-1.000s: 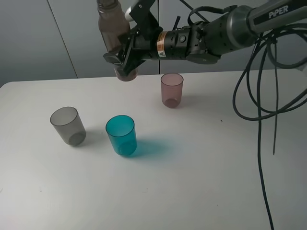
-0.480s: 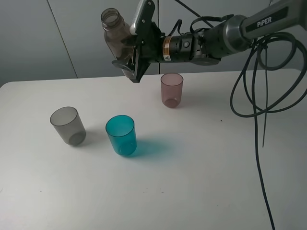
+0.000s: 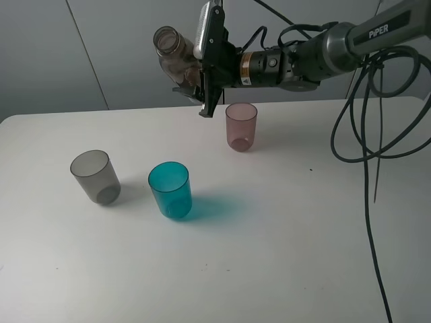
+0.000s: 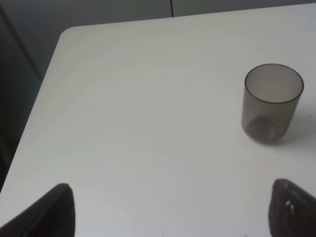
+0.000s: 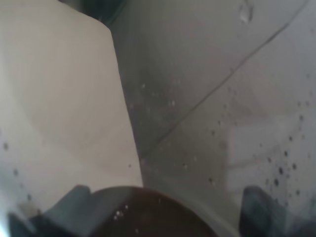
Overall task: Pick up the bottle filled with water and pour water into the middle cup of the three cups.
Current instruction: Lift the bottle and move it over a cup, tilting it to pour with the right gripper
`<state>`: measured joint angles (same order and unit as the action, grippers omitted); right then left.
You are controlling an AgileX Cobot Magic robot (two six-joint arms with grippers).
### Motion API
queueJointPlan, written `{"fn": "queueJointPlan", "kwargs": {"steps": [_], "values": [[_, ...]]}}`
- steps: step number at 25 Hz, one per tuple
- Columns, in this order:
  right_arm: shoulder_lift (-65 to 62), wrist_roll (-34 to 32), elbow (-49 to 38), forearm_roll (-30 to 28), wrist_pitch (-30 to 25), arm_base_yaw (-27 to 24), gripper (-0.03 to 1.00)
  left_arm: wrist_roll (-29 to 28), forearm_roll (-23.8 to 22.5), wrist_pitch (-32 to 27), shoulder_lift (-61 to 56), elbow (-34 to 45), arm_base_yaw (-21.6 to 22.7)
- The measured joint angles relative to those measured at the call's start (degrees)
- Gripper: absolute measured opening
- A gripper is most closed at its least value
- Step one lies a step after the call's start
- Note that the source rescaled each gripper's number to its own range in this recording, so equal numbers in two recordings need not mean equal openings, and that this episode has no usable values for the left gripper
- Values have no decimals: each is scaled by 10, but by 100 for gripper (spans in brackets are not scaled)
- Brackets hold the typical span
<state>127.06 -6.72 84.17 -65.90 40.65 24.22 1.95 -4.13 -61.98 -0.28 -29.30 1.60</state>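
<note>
the bottle (image 3: 174,55) is up in the air over the far side of the table (image 3: 283,229), tipped with its open mouth toward the left, and my right gripper (image 3: 204,67) has its jaws clamped on its body. the teal cup (image 3: 170,190) stands nearer the front, well apart from it, between the grey cup (image 3: 95,176) on the left and the pink cup (image 3: 241,126) farther back on the right. my left gripper (image 4: 175,217) hangs near the grey cup, jaws wide.

The right claw (image 3: 199,70) hid the lower half of the bottle (image 3: 174,54), so water inside could not be told. Its wrist view was a close blur. The picture's edge cut the left claw (image 4: 173,215) to two tips.
</note>
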Motion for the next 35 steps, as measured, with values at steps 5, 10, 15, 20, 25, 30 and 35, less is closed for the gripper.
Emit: {"fn": "queueJointPlan", "kwargs": {"steps": [5,10,15,20,25,30,35], "values": [[0,21,0,-49,12,-2,2,0,0,0,0,0,0],[0,25,-1,-57,25,-2,2,0,0,0,0,0,0],[0,53,-12,-59,26,-2,2,-2,0,0,0,0,0],[12,97,-17,-57,43,-2,2,-2,0,0,0,0,0],[30,140,-17,-56,50,6,2,-2,0,0,0,0,0],[32,177,-17,-56,51,8,2,-2,0,0,0,0,0],[32,207,-17,-56,52,8,2,-2,0,0,0,0,0]]}}
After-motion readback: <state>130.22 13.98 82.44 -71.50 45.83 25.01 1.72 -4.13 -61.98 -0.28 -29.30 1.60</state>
